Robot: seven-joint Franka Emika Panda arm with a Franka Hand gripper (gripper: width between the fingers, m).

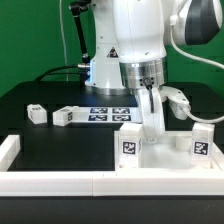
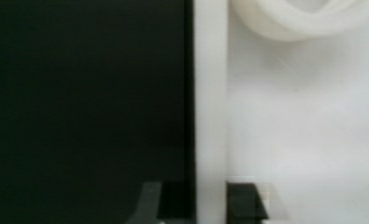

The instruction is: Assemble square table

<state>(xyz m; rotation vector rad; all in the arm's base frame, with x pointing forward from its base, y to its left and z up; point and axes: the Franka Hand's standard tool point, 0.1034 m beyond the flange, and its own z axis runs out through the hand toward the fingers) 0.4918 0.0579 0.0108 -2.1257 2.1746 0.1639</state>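
Nearest me, the low white border wall (image 1: 60, 181) runs along the bottom of the exterior frame. Just behind it, at lower right, sits the square top (image 1: 165, 160). Two tagged white blocks (image 1: 130, 145) stand at its near corners; I take them for legs seated in their sockets, though I cannot be sure.

The arm (image 1: 140, 40) hangs straight over the top, right of centre. On the wrist feed the jaws are narrow. The two dark fingers (image 2: 160, 203) sit tight on either side of the top's raised rim (image 2: 207, 120). One is over the black desk (image 2: 74, 100) and the other is inside the top, with a round corner socket (image 2: 302, 20) further along the rim. I judge they pinch the rim so I can move the top.

Further back, at mid-frame, lies the marker board (image 1: 108, 113). At middle left one loose leg (image 1: 35, 113) and a second leg (image 1: 66, 116) lie well apart from the top.
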